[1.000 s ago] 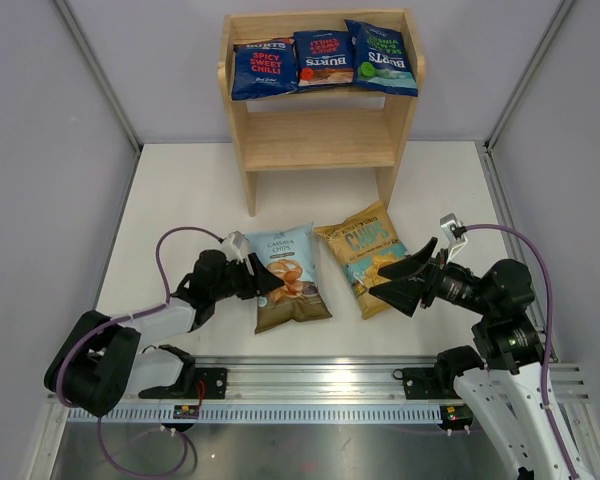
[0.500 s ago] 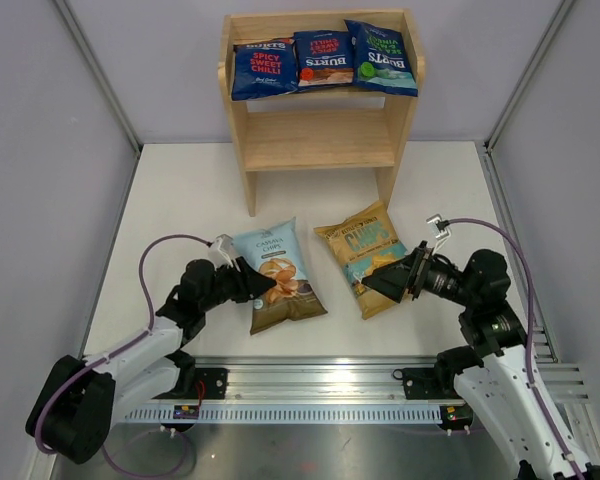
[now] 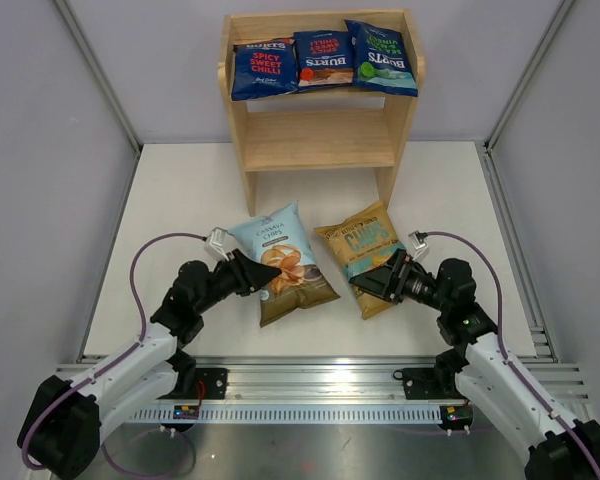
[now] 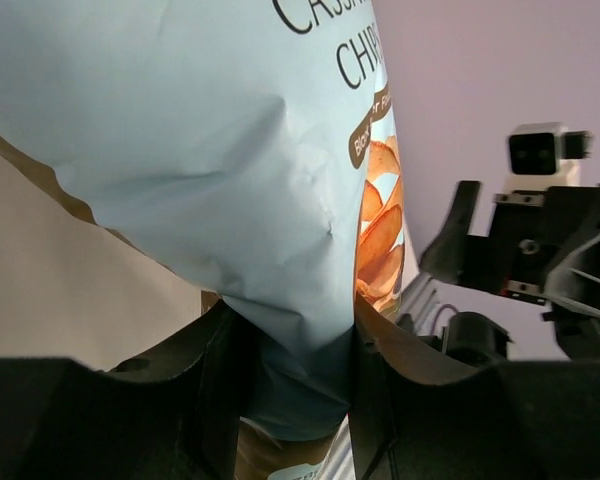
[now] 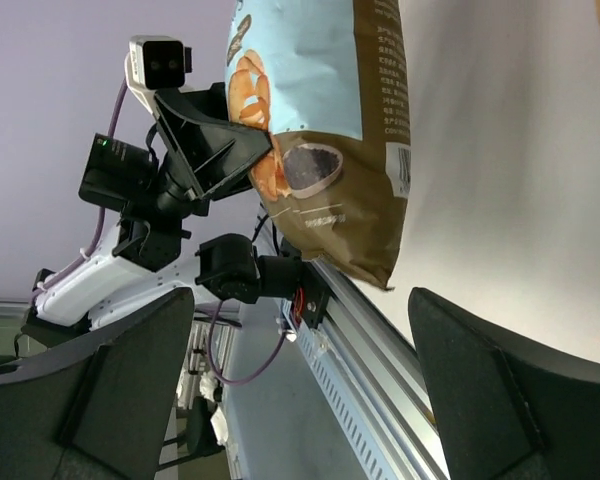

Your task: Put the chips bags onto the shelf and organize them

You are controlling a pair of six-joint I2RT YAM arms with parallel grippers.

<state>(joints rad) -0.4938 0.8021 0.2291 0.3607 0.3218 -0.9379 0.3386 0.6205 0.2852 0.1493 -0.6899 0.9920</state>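
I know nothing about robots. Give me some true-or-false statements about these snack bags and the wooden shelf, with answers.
1. Three small dark blue crinkly bags lie on the top tier of the light wooden two-tier shelf. True.
2. The large yellow and teal bag lies on the shelf's lower tier. False: it lies on the white table.
3. The left gripper has its fingers on either side of the pale-blue and olive Cassava bag. True.
4. The right gripper is clamped shut. False: its fingers stand wide apart.
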